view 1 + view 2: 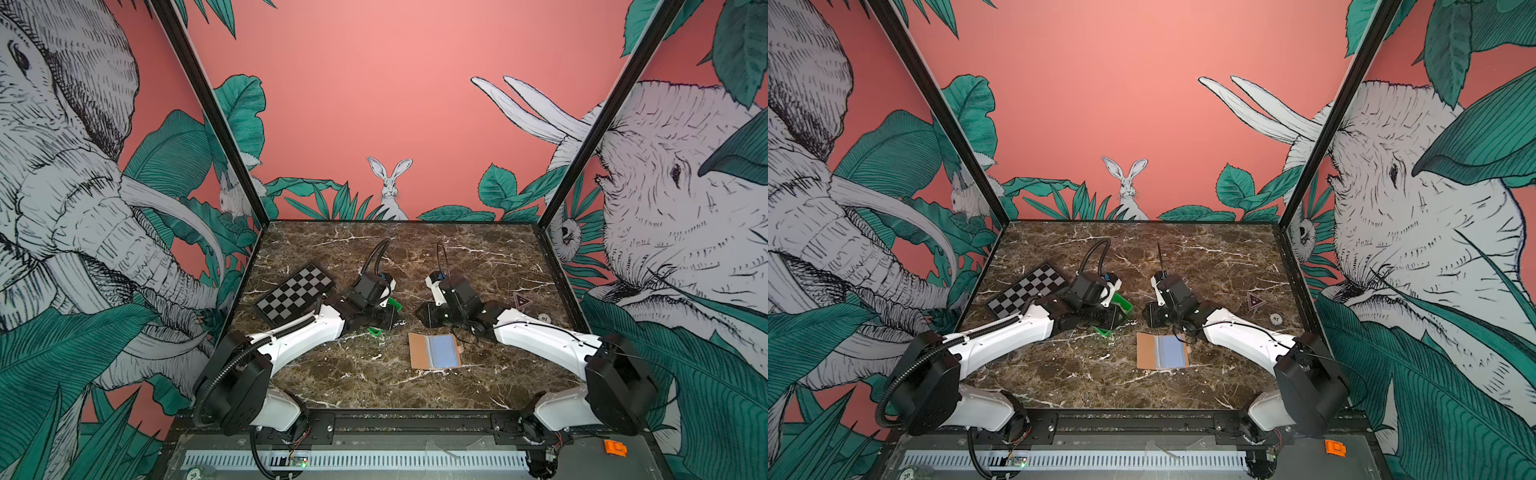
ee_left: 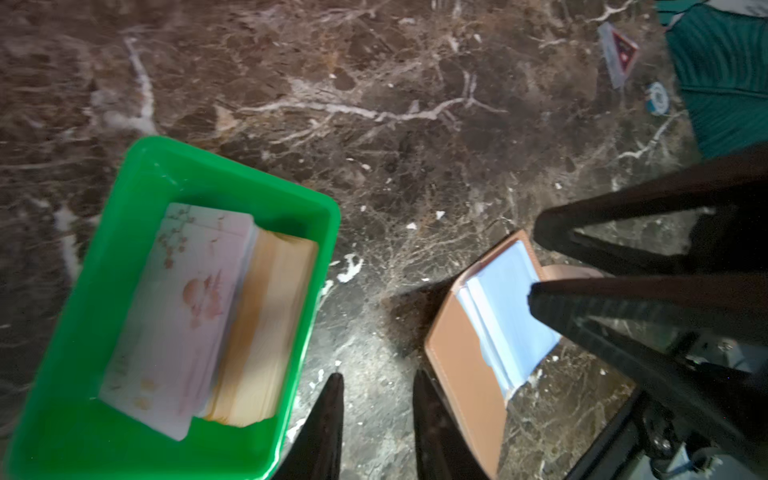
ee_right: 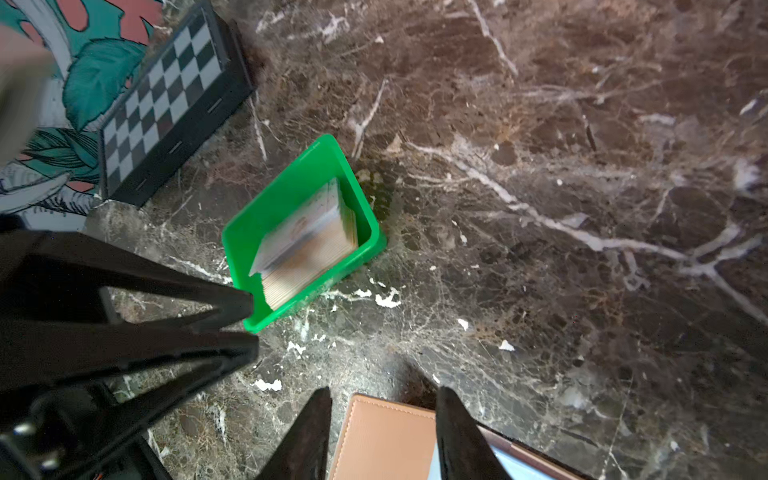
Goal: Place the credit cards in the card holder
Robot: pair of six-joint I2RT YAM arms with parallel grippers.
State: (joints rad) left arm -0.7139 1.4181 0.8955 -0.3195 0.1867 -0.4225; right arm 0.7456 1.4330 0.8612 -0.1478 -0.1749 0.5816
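The credit cards [image 2: 208,311] lie as a stack in a green tray [image 2: 124,257]; the top one is white with pink print, and tan edges show beside it. The stack of cards [image 3: 307,241] also shows in the right wrist view. The card holder [image 1: 419,351] lies open on the marble, tan cover to the left and pale blue sleeves [image 2: 507,303] up. My left gripper [image 2: 378,374] hangs open over bare marble between tray and holder. Open too, my right gripper [image 3: 384,390] hovers over the holder's tan cover [image 3: 386,440], holding nothing. In both top views the grippers [image 1: 384,320] [image 1: 430,316] face each other behind the holder.
A black-and-white checkered board [image 1: 296,294] lies at the back left. The green tray [image 1: 395,303] is mostly hidden under the left wrist. A triangular sticker [image 1: 522,300] and a small round token [image 1: 544,318] sit to the right. Printed walls enclose the table on three sides.
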